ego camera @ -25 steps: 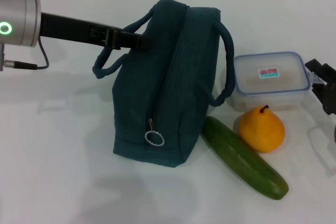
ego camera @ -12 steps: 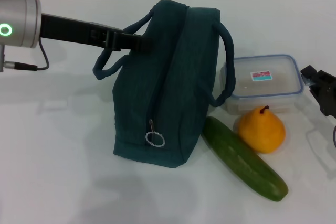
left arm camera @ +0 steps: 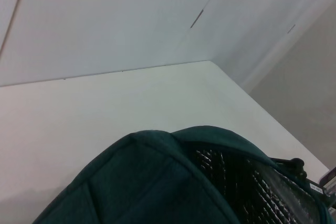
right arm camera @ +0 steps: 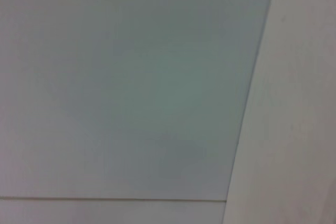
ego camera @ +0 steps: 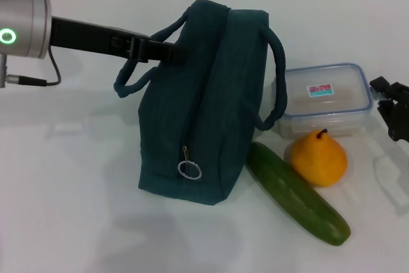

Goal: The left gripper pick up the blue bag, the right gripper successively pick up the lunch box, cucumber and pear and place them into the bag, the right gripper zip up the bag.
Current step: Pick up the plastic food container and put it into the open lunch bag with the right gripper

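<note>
The blue bag (ego camera: 204, 103) stands upright on the white table, with its zipper ring (ego camera: 188, 169) on the near end. My left gripper (ego camera: 171, 52) reaches in from the left and is shut on the bag's upper edge by the handle. The left wrist view shows the bag's top (left arm camera: 157, 182) and its dark lining. The clear lunch box (ego camera: 323, 99) lies right of the bag. The yellow pear (ego camera: 319, 156) and the green cucumber (ego camera: 297, 192) lie in front of it. My right gripper (ego camera: 391, 108) is shut at the box's right edge.
The bag's right handle (ego camera: 276, 75) hangs over the left side of the lunch box. The table (ego camera: 70, 202) stretches white to the left and front. The right wrist view shows only a pale wall.
The lunch box has shifted a little to the left, toward the bag. My right gripper moved in against its right edge, then back slightly. The left arm and bag have not moved.
</note>
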### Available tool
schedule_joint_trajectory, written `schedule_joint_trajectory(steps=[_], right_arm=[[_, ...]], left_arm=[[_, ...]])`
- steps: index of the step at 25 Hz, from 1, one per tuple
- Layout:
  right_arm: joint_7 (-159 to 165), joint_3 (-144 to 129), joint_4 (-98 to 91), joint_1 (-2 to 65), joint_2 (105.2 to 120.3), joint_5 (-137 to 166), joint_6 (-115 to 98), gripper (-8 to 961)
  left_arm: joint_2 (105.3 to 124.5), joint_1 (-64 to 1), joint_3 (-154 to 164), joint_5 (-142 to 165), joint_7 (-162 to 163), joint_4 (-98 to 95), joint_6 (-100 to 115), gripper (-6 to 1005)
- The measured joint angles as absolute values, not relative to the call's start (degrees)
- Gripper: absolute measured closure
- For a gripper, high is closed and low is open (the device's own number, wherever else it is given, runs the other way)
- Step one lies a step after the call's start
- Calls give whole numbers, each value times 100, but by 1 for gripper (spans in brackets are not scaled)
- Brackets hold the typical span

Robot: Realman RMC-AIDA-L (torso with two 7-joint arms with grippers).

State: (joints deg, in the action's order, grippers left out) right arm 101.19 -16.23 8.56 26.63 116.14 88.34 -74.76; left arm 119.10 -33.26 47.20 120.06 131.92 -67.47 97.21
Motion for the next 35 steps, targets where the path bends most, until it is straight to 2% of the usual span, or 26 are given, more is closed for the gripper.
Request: schedule_joint_trajectory(steps=[17, 35], right_arm=[[11673, -1108, 1179, 2484, 11619, 8831, -7421, 856], [12107, -883, 1270, 2430, 11619, 8827, -8545, 856]], left_arm=[[11927, -3240, 4691, 11711, 13020, -6741, 9696, 848], [11940, -3146, 4665, 11486, 12859, -6776, 9548, 846]])
